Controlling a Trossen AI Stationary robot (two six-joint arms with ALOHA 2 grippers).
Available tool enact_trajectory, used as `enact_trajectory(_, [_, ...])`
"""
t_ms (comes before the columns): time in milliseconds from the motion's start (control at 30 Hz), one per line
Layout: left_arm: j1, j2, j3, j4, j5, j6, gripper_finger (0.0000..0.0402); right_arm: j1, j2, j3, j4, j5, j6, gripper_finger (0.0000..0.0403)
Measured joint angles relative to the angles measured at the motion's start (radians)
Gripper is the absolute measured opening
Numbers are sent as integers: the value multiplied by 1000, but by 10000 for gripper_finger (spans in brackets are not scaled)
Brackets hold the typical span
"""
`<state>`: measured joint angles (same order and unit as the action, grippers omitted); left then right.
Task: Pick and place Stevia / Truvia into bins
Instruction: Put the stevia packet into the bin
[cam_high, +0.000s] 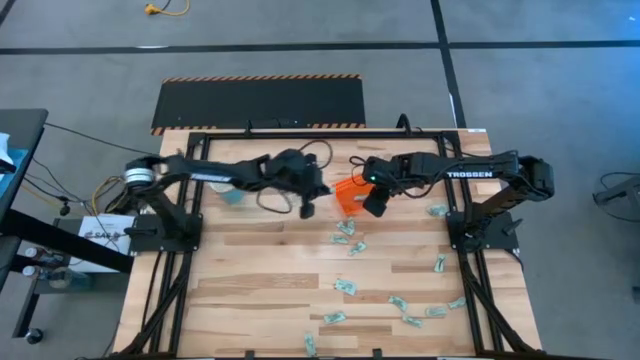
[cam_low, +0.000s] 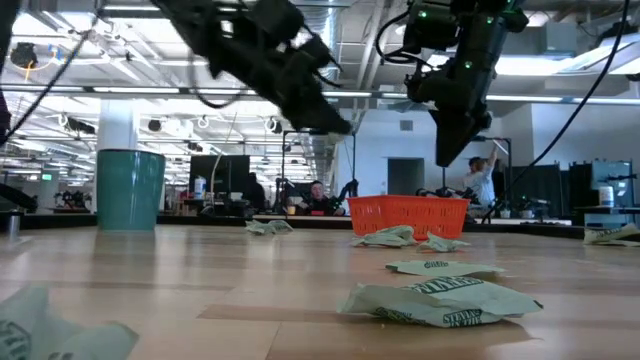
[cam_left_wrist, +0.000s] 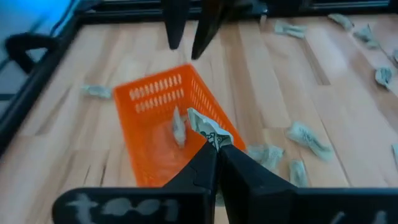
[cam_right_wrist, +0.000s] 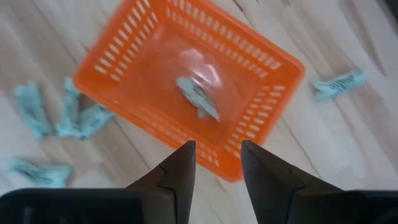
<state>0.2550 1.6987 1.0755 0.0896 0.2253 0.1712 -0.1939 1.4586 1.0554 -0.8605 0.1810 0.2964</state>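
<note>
Inspecting high view: wooden plank table (cam_high: 250, 270) is seen from above; a small orange tray (cam_high: 348, 196) sits between the two arms, with pale green paper packets (cam_high: 345, 287) scattered over the boards on the right half.
Left gripper, high view: left gripper (cam_high: 308, 209) is held just beside the tray.
Right gripper, high view: right gripper (cam_high: 375, 205) is poised at the tray's other side.
Low view: the slotted plastic tray wall (cam_low: 410, 216) is seen standing on the table; a crumpled packet (cam_low: 440, 300) lies nearest; a teal cylindrical cup (cam_low: 130, 189) stands far to the side.
Left wrist view: jaws are clenched on one creased packet (cam_left_wrist: 208, 129), held above the tray's rim (cam_left_wrist: 155, 87).
Right wrist view: right fingers (cam_right_wrist: 180, 168) are parted and nothing is gripped; one packet (cam_right_wrist: 198, 97) lies flat on the tray floor below.
</note>
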Motion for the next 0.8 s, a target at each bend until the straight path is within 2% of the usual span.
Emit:
enact_trajectory(167, [20,132,157,-156,28,46,0,45,0,0,-77,94,31,121])
enact_trajectory(267, [31,184,214,-192,25,64,0,69,0,0,-116,133,66,121])
enact_trajectory(567, [45,220,246,-211,34,116,2,120,0,0,-148,142,123,121])
enact_trajectory(700, [45,220,246,-206,71,117,28,124,0,0,-154,143,140,121])
enact_trajectory(800, [45,220,246,-205,55,124,64,120,0,0,-157,143,142,121])
